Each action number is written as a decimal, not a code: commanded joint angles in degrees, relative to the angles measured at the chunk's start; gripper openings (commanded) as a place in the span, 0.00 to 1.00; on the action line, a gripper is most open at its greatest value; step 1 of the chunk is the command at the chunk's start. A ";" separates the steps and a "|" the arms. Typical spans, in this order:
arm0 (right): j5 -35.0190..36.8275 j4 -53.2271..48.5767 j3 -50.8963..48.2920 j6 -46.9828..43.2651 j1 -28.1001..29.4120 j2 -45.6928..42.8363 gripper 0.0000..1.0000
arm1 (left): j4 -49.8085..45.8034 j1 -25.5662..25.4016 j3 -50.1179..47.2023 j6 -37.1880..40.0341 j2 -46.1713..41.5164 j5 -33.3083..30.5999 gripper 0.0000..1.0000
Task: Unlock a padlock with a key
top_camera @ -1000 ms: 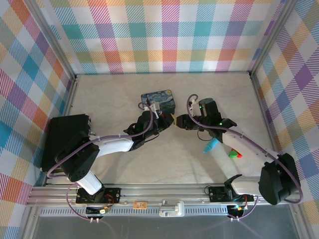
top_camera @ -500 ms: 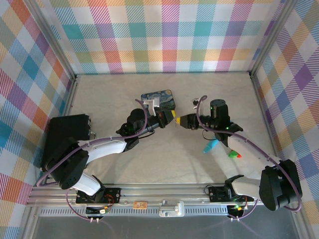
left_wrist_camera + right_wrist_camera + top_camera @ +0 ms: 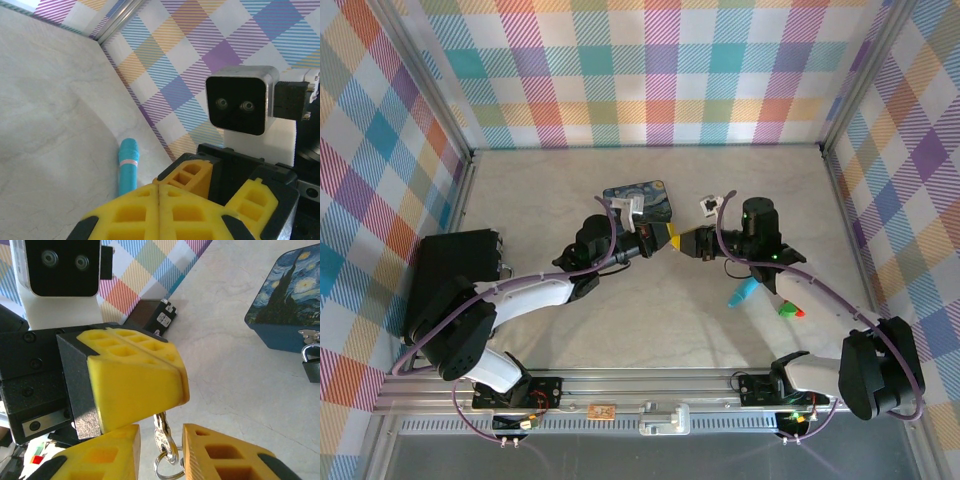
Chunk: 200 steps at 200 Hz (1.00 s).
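Note:
The key (image 3: 161, 432) is a small silvery bunch on a ring. It hangs from the yellow fingers of my left gripper (image 3: 666, 238), which is shut on its tip. My right gripper (image 3: 160, 452) is open, one finger on each side of the hanging key and not pressing on it. In the top view both grippers meet tip to tip at mid-table, with the right gripper (image 3: 691, 241) facing left. The tiny dark padlock (image 3: 311, 366) with its silvery shackle hangs from the clasp of the blue tin (image 3: 285, 300). In the left wrist view my left gripper (image 3: 159, 189) shows its pads pressed together.
The blue painted tin (image 3: 635, 199) lies just behind the left gripper. A turquoise stick (image 3: 742, 293) and a red-green block (image 3: 788, 311) lie under the right forearm. A black box (image 3: 448, 280) sits at the left wall. Checked walls close in three sides.
The right gripper has turned and risen until its open fingers flank the key held by the left gripper. The left gripper has risen.

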 commanded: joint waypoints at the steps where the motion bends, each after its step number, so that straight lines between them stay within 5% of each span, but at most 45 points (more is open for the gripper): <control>1: -2.13 0.58 -0.09 -1.13 -0.05 0.82 0.31 | -0.93 0.17 2.60 1.60 -0.08 2.68 0.00; 25: -1.41 -0.83 0.17 -2.14 -0.04 0.96 0.33 | -1.52 0.25 3.21 1.86 -0.06 3.73 0.00; 71: 0.47 -0.27 0.45 -1.11 -0.05 0.50 0.05 | -3.34 0.49 4.61 1.69 0.47 4.33 0.00; 93: 3.78 -1.21 1.65 0.90 0.00 1.27 0.00 | -8.34 0.82 4.81 -1.47 -0.45 -2.45 0.22; 101: 5.32 -1.04 1.87 1.70 -0.05 1.27 0.00 | -10.60 1.15 4.88 -4.50 -0.80 -5.95 0.38; 116: 8.65 -0.40 1.94 3.75 -0.05 1.00 0.00 | -12.02 1.41 4.23 -10.69 -1.49 -10.35 0.54; 152: 14.95 3.35 1.76 7.04 0.04 0.58 0.00 | -12.21 1.35 1.83 -30.75 -0.61 -17.85 0.57; 200: 12.25 10.88 2.23 4.29 0.05 2.63 0.00 | -10.85 0.55 3.90 -52.76 4.70 -15.26 0.57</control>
